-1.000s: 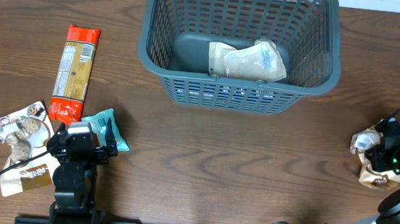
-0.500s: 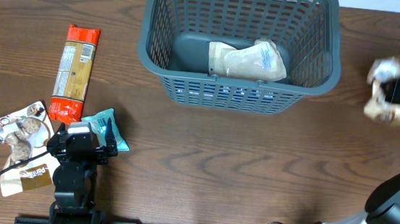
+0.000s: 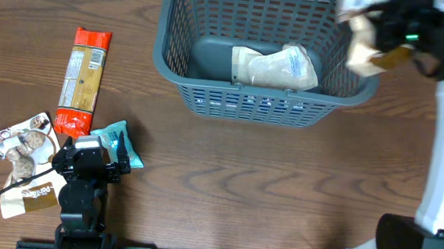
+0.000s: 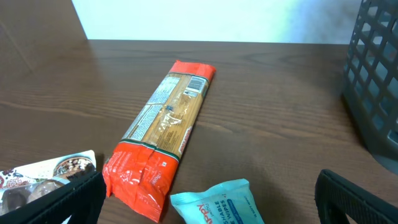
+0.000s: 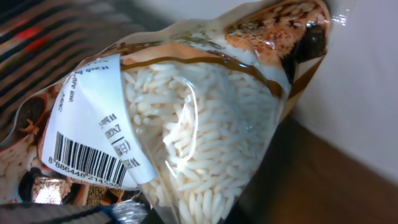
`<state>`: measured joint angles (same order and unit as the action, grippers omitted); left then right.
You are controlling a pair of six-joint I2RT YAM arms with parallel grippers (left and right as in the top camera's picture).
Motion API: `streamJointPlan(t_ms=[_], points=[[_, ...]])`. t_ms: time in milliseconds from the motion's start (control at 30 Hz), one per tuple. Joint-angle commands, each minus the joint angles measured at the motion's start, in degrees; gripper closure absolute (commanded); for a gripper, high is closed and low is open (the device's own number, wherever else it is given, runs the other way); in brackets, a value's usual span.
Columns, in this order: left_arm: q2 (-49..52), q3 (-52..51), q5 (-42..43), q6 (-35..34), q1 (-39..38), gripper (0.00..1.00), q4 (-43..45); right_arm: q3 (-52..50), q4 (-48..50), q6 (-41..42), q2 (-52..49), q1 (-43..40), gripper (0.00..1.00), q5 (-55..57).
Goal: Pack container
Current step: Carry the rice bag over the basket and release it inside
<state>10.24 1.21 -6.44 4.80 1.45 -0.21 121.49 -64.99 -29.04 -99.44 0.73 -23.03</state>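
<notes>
container (image 3: pixel 260 104) at upper middle of frame, long axis left to right, one pale pouch (image 3: pixel 275 67) inside. right claw (image 3: pixel 387 38) clamped on rice packet (image 3: pixel 365 50), over the upper-right rim; the pouch just leftward. left claw (image 3: pixel 90 155) spread apart, lower left, farther off. wooden desk (image 3: pixel 225 181), plenty of room inside.

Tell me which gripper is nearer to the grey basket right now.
Right. The right gripper, holding a bag of rice, hangs over the basket's right rim. The left gripper sits open far off to the near-left, beside a teal packet.
</notes>
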Motion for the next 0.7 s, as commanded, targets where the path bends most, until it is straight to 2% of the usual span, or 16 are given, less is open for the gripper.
streamJointPlan(t_ms=[0, 167, 367, 667], points=[[0.1, -1.0, -0.7, 0.7, 0.1, 0.01, -0.2, 1.4, -2.8, -16.5, 0.8, 7.2, 0.99, 3.4], [0.1, -1.0, -0.6, 0.7, 0.1, 0.01, -0.2, 1.4, -3.9, -25.0, -1.8, 15.6, 0.99, 11.3], [0.1, -1.0, -0.7, 0.7, 0.1, 0.01, -0.2, 1.4, -3.2, -33.7, -9.2, 16.0, 0.99, 10.3], [0.1, -1.0, -0.6, 0.7, 0.1, 0.01, -0.2, 1.4, -3.7, -34.9, -21.5, 15.2, 0.94, 6.0]])
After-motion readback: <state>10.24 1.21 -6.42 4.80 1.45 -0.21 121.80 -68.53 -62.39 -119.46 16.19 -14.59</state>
